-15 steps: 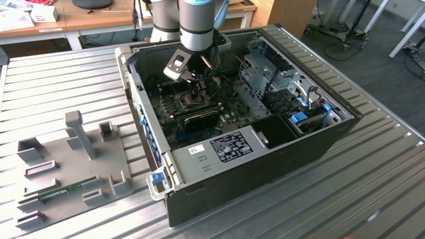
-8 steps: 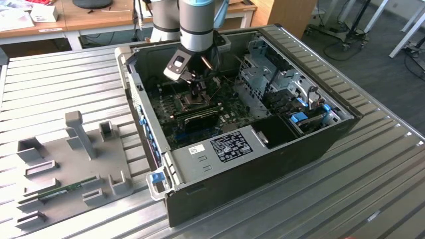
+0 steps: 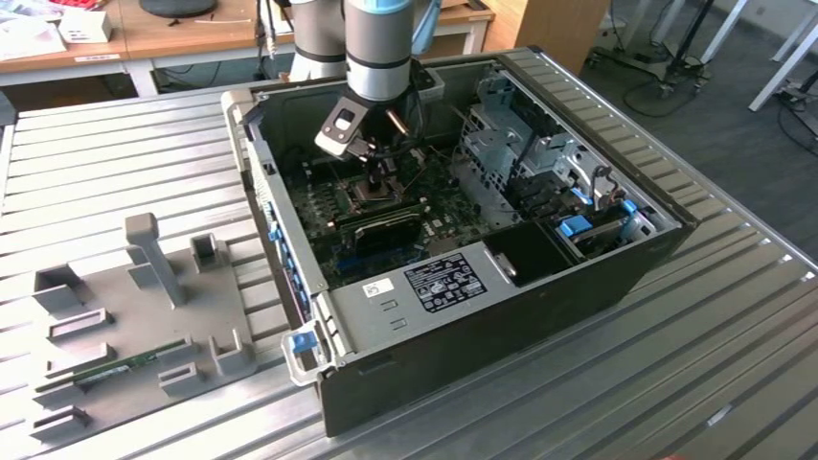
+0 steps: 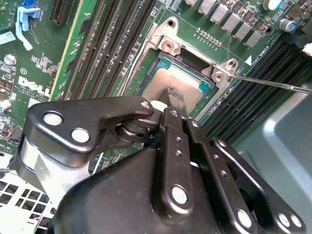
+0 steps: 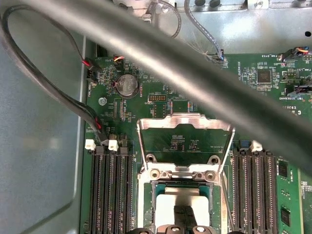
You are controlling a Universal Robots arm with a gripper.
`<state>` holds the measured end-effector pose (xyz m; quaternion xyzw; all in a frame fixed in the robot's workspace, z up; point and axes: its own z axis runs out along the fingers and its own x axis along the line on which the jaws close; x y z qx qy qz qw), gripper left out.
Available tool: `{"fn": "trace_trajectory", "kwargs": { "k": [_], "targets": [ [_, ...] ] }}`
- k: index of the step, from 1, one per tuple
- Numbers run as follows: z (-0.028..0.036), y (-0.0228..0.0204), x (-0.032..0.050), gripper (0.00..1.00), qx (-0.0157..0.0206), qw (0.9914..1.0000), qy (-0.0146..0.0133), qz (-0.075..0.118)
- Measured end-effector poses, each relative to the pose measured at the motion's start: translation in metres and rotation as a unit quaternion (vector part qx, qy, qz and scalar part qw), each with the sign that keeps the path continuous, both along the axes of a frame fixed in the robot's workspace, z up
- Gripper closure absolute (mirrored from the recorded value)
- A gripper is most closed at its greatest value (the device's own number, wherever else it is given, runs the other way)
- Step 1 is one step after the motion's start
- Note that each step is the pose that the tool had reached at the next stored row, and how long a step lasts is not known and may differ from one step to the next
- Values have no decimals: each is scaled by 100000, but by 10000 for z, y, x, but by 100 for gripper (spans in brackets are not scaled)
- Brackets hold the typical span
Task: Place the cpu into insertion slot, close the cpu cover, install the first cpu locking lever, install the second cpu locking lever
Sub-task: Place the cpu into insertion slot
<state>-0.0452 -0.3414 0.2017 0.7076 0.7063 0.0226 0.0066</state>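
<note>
The cpu [image 4: 163, 83] lies flat in the insertion slot [image 4: 168, 46], its dull grey top showing. In the first wrist view the cpu [image 5: 165, 207] sits inside the metal-rimmed insertion slot [image 5: 181, 174]. The cpu cover [image 5: 184, 120] stands swung up on its hinge, with green board visible through its window. My gripper [image 4: 175, 95] hangs just over the middle of the chip with its two fingers pressed together and nothing between them. In the first wrist view the gripper [image 5: 183, 214] is over the chip. In the exterior view the gripper [image 3: 379, 182] reaches down into the open computer case.
Long black memory slots [image 5: 109, 190] flank the socket on both sides. A thin metal lever rod [image 4: 273, 84] sticks out beside it. A thick dark cable [image 5: 195, 73] crosses overhead. Case walls [image 3: 275, 240] and a drive cage [image 3: 537, 153] hem the board in. A grey fixture tray [image 3: 128, 316] lies on the slatted table.
</note>
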Motion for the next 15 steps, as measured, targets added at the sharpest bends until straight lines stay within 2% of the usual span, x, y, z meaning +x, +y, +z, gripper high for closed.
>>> {"fn": "trace_trajectory", "kwargs": {
  "k": [15],
  "targets": [
    [-13, 0, 0, 89, -12, 100000, 10, -1]
  ]
}}
